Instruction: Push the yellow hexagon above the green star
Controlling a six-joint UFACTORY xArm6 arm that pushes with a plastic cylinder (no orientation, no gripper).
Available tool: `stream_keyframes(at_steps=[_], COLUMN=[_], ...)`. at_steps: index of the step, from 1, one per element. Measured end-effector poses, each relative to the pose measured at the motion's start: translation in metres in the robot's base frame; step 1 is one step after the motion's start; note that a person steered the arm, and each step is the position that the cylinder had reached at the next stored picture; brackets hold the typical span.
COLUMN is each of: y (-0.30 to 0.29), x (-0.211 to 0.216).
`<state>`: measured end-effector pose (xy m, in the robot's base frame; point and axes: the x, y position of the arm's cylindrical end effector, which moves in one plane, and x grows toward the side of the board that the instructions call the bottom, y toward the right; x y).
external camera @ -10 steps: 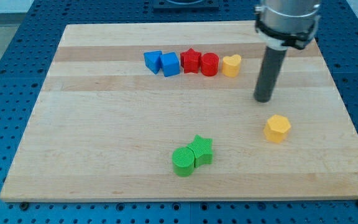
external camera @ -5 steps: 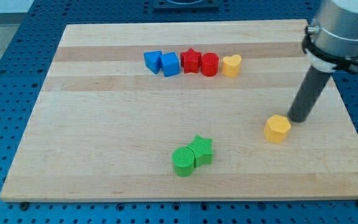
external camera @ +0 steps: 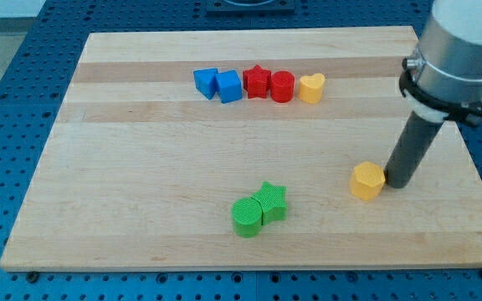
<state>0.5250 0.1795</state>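
The yellow hexagon [external camera: 367, 181] lies on the wooden board at the view's right, right of and slightly above the green star [external camera: 272, 201]. My tip [external camera: 397, 184] rests on the board against the hexagon's right side. The green star touches a green cylinder [external camera: 246, 216] on its lower left.
A row of blocks lies near the view's top: a blue block [external camera: 206, 81], a second blue block [external camera: 229, 86], a red star [external camera: 258, 81], a red cylinder [external camera: 282, 86] and a yellow heart [external camera: 311, 87]. The board's right edge [external camera: 467, 159] is close to my tip.
My tip moved from behind the hexagon to its right side. The yellow hexagon has shifted a little left and down.
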Motion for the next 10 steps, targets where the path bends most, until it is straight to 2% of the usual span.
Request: stream_keyframes(at_steps=[2,3,7,8,9,10], y=[-0.014,-0.027,-0.083,-0.090,-0.089,-0.057], x=[0.038,0.025,-0.076,-0.086,-0.070,-0.059])
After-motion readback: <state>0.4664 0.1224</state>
